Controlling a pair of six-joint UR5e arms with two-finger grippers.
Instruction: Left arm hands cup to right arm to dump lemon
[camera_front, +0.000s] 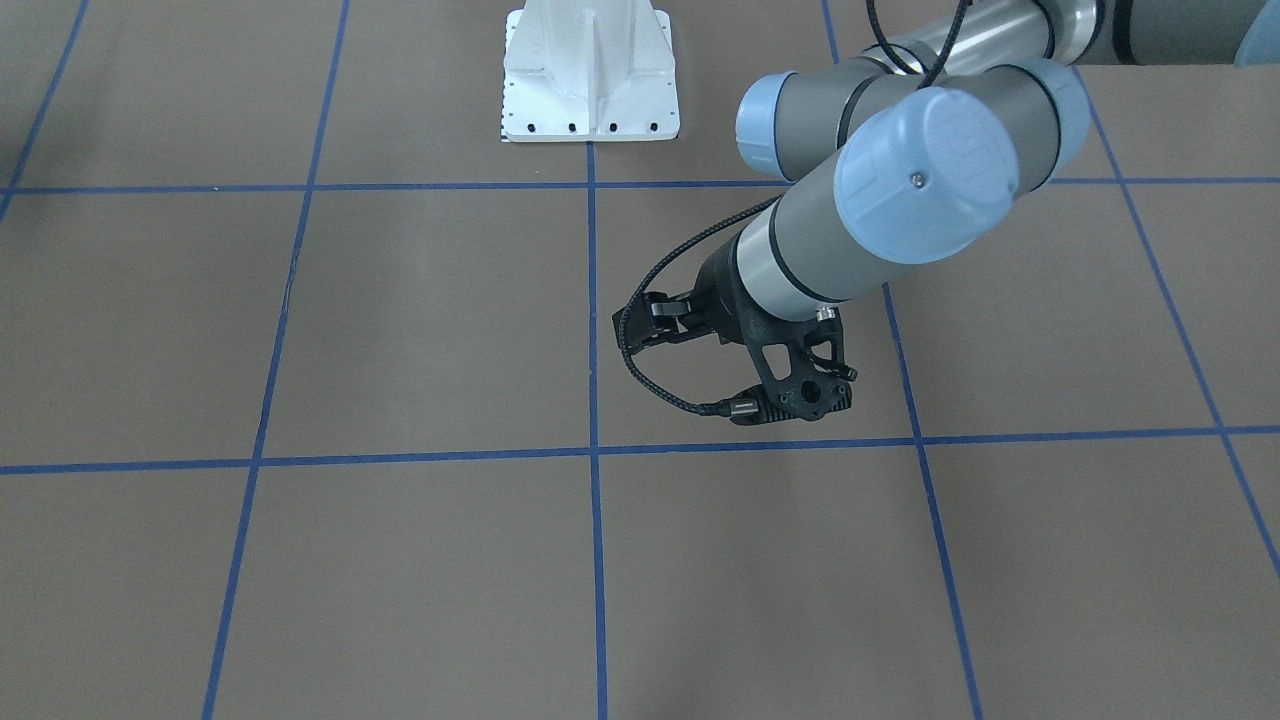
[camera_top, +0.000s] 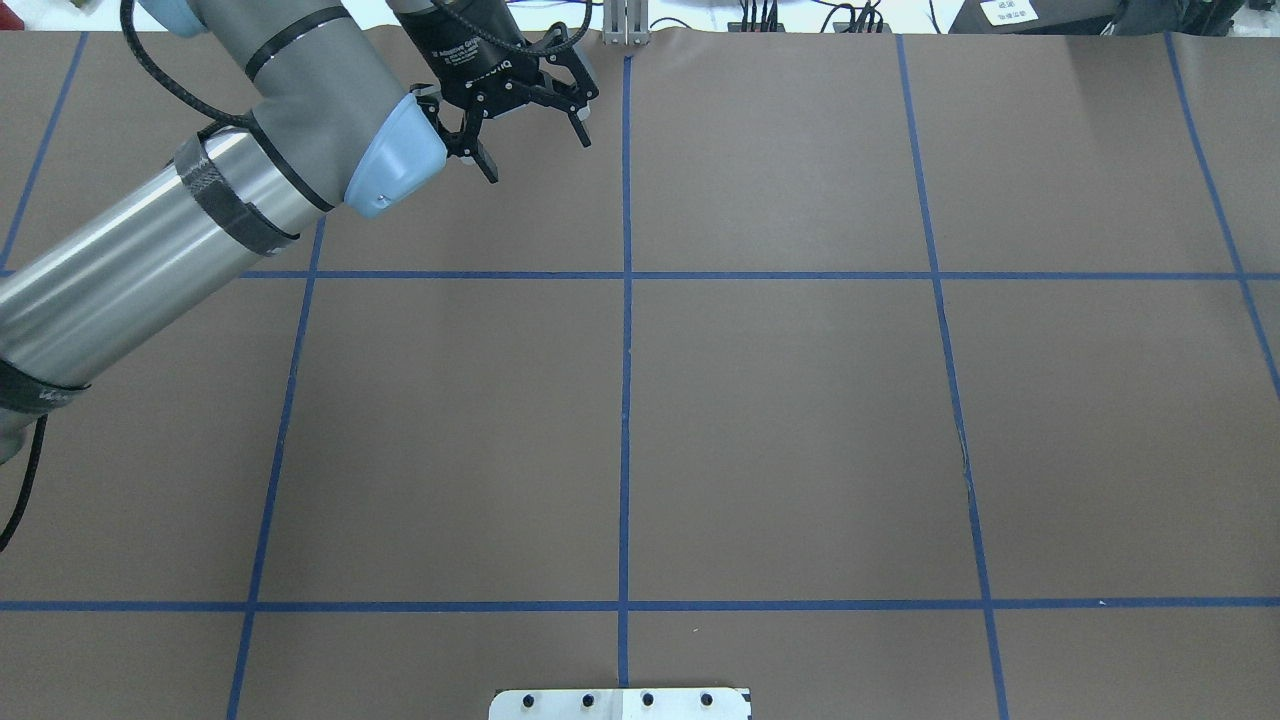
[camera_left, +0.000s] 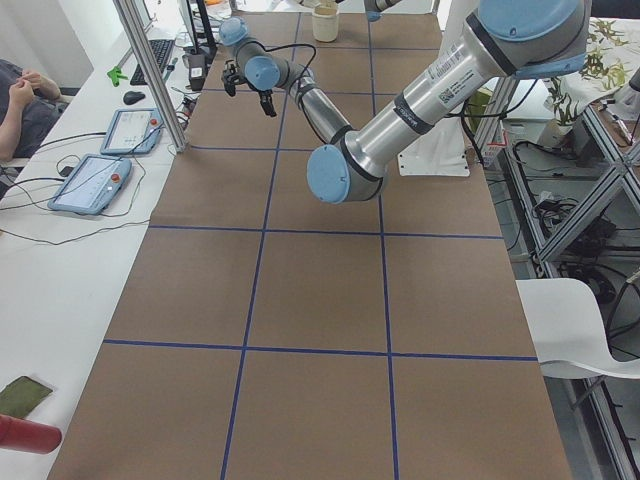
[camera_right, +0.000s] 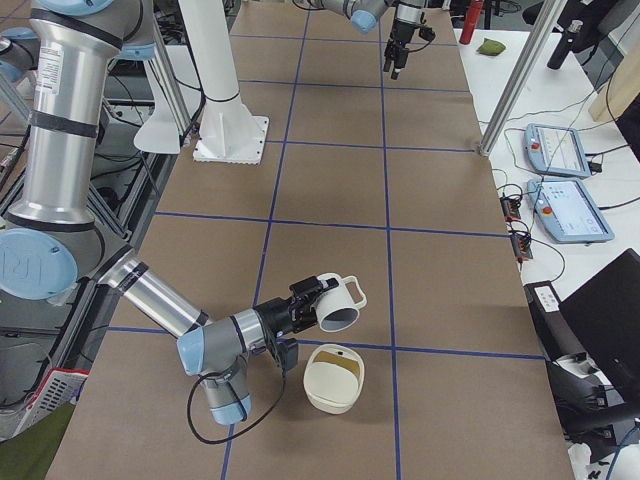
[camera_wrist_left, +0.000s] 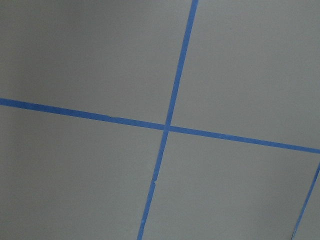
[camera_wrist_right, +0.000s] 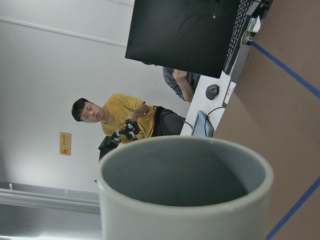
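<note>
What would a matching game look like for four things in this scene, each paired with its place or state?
Things:
1. off-white ceramic mug with a loop handle
2. cream round bowl
3. left arm's black pincer
4. red cylinder

Places or states:
A. open, holding nothing
B. lying on the white side bench
C. tipped on its side at the right arm's end
D. sitting on the brown table

Pairs: 1-C, 2-D, 3-A, 4-B.

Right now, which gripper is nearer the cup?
Right. The right gripper is at the cup; the left gripper hangs open far off, toward the table's other end.
</note>
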